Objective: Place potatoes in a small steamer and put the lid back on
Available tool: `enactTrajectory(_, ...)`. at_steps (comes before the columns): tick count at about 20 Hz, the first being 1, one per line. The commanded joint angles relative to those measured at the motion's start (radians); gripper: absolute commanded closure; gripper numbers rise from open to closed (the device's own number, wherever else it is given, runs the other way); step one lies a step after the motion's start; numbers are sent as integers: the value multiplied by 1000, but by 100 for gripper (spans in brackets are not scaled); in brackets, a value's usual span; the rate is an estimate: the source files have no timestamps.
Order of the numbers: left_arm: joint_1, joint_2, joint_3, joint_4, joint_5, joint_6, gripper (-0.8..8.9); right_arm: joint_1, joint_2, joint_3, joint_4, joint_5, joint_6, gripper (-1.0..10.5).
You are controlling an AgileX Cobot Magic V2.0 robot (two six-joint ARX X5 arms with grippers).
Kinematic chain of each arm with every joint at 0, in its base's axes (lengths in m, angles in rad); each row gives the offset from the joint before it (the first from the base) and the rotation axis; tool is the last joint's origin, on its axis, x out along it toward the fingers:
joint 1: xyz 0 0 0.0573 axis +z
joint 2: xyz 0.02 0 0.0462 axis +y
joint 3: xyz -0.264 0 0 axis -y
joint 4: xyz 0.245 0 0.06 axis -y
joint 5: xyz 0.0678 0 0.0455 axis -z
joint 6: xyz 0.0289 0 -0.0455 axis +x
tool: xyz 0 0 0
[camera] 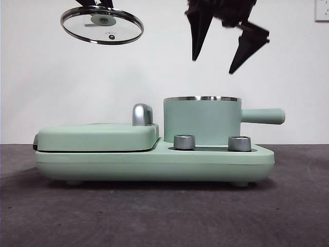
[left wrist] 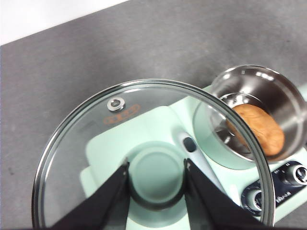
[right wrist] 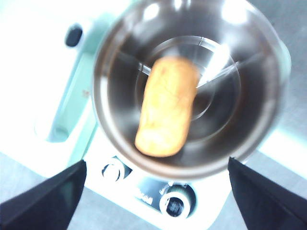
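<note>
left gripper (left wrist: pixel 156 175) jaws clamp lid (camera: pixel 101 24) knob: glass, fragile, slippery | right gripper (camera: pixel 223 49) jaws spread, empty | potato (right wrist: pixel 168 106) in steamer (camera: pixel 201 121)

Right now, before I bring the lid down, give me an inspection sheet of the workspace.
Surface: dark grey table, no spills seen.
Potato: potato lies inside the small steamer, on its steel floor.
Steamer: upright on the green cooker base, uncovered.
Lid: lid held in the air, off to the side above the griddle cover, not over the pot.
Clutter: nothing seen.
Left gripper: left gripper shut on the lid's knob.
Right gripper: right gripper open, empty, above the pot.
Cables: nothing seen.
Surroundings: white wall behind; a wall plate at the top corner.
</note>
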Motion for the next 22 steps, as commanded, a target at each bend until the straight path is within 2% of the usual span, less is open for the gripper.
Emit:
enactTrajectory(1, -24, 1, 2, 22, 9, 0, 796, 10, -47, 24, -76, 55, -18, 482)
enactTrajectory(6, -88, 8, -46, 39, 9, 0, 796, 13, -280, -116, -76, 85, -31, 482)
enactTrajectory(9, -141, 12, -77, 76, 9, 4, 796, 15, -489, -308, -68, 107, -31, 482)
enactTrajectory(12, -190, 29, -82, 132, 9, 4, 796, 36, -724, -528, 19, 105, -31, 482)
enactTrajectory(18, -270, 88, -82, 242, 9, 5, 796, 78, -1211, -950, 194, 105, 82, 482)
enactTrajectory(22, -296, 159, -82, 357, 9, 10, 796, 78, -1457, -1118, 206, 106, 89, 482)
